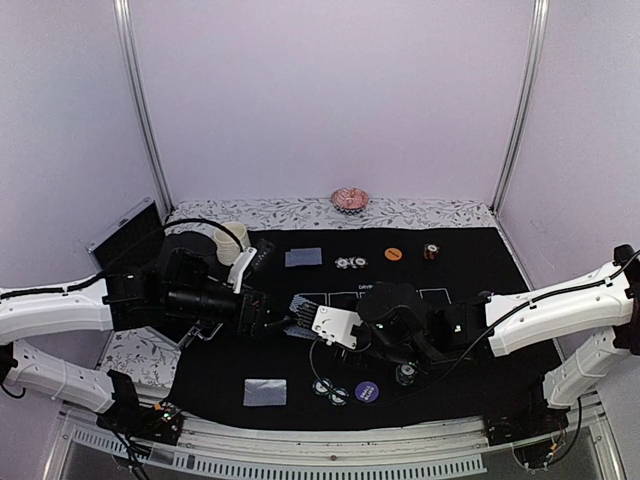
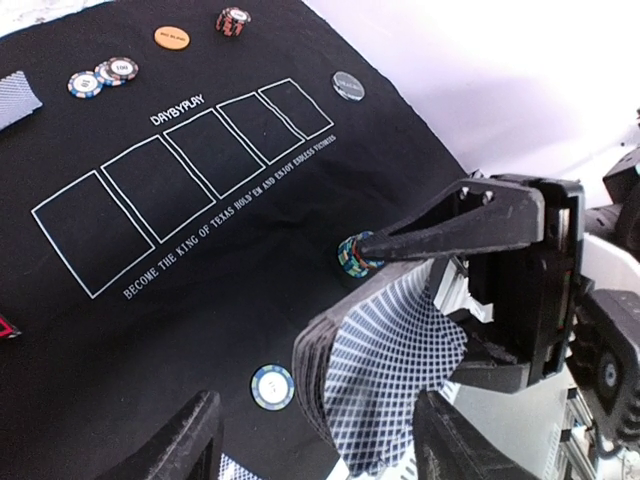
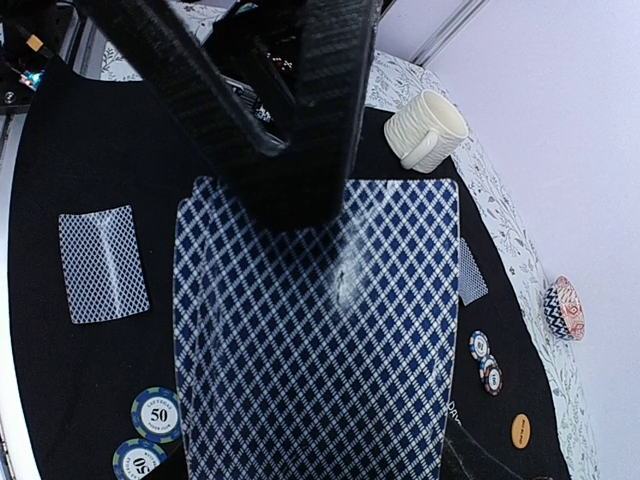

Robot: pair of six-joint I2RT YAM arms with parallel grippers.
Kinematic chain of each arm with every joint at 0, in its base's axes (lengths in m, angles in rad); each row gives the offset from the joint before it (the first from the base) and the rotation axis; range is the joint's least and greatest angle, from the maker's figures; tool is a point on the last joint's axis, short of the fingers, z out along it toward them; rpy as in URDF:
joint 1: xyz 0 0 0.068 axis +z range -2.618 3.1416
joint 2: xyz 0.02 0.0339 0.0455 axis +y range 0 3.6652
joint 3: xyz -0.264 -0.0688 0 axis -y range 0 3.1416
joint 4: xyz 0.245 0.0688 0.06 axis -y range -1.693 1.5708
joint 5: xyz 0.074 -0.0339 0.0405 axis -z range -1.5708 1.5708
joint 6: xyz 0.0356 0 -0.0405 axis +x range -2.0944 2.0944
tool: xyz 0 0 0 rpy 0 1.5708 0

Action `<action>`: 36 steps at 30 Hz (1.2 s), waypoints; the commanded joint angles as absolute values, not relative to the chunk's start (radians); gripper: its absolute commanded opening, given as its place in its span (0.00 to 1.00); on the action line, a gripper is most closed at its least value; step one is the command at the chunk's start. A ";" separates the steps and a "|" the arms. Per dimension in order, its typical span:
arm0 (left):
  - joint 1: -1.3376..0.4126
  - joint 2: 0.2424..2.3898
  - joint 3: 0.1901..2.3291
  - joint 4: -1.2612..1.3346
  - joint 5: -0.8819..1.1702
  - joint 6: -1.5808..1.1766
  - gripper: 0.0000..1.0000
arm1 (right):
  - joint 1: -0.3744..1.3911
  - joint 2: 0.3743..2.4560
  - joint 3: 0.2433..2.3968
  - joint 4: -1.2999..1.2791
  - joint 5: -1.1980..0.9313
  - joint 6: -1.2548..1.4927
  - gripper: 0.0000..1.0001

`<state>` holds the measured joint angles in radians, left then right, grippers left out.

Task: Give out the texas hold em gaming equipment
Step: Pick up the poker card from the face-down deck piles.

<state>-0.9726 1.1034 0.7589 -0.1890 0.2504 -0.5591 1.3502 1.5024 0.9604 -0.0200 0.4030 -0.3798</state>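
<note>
Above the mat [image 1: 470, 262], right end effector [image 2: 400, 285] grips card deck [image 3: 300, 380].

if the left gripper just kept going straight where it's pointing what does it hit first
The deck of playing cards clamped in the right gripper: its edge sits right ahead of the left gripper, between its spread fingers. Nothing else shows in that line, though depth is hard to judge.

The card deck [image 2: 385, 350] blocks centre; printed boxes [image 2: 180, 190] bare.

A cream mug [image 1: 232, 241] sits at left; a pink ruffled dish [image 1: 350, 199] rests on the floral cloth [image 1: 430, 213] behind.
</note>
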 commanded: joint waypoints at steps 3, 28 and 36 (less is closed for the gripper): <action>-0.944 1.131 0.788 -0.142 0.232 -0.535 0.66 | 1.358 1.500 0.972 0.016 0.383 -0.367 0.55; -0.911 1.105 0.771 -0.174 0.308 -0.539 0.37 | 1.358 1.470 0.943 0.017 0.407 -0.359 0.55; -0.908 1.154 0.775 -0.164 0.378 -0.546 0.26 | 1.357 1.467 0.945 0.010 0.407 -0.357 0.55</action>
